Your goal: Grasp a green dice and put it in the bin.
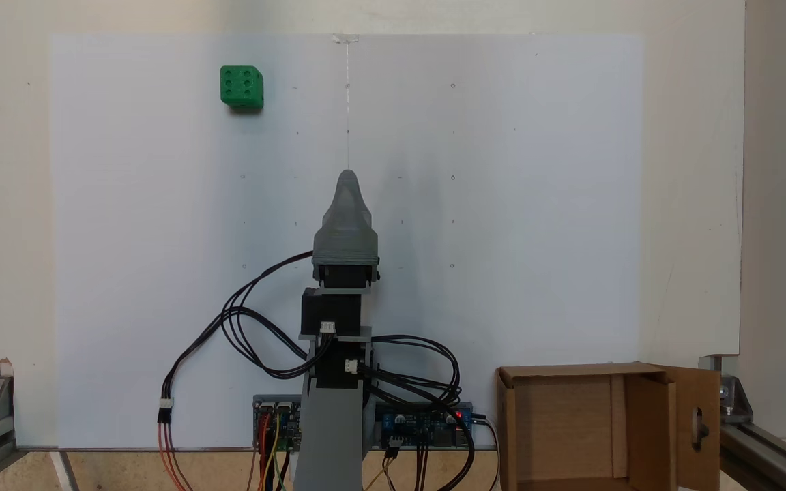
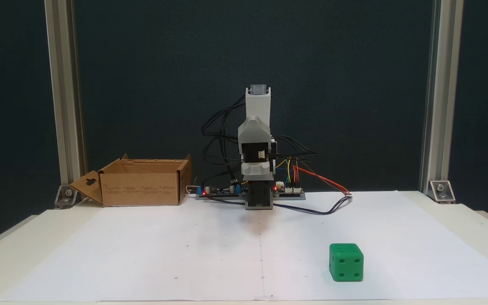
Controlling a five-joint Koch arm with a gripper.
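The green dice [image 1: 241, 87] lies on the white paper sheet, far from the arm and up-left of it in a fixed view; from the opposite side the dice [image 2: 346, 262] sits near the front right. The bin [image 1: 570, 416] is an open brown cardboard box beside the arm's base, with its cut-out flap folded outward; the bin [image 2: 142, 188] stands at the back left. My gripper [image 1: 346, 179] rests folded over the base, its grey tip pointing along the sheet's centre line. It holds nothing, and a single tip is visible. The folded arm [image 2: 256, 140] stands at the middle of the table's back edge.
Controller boards [image 1: 427, 423] and loose cables [image 1: 243, 327] lie around the arm's base. Aluminium frame posts [image 2: 64, 106] [image 2: 439, 106] rise at the table's back corners. The white paper [image 2: 184, 245] covers most of the tabletop.
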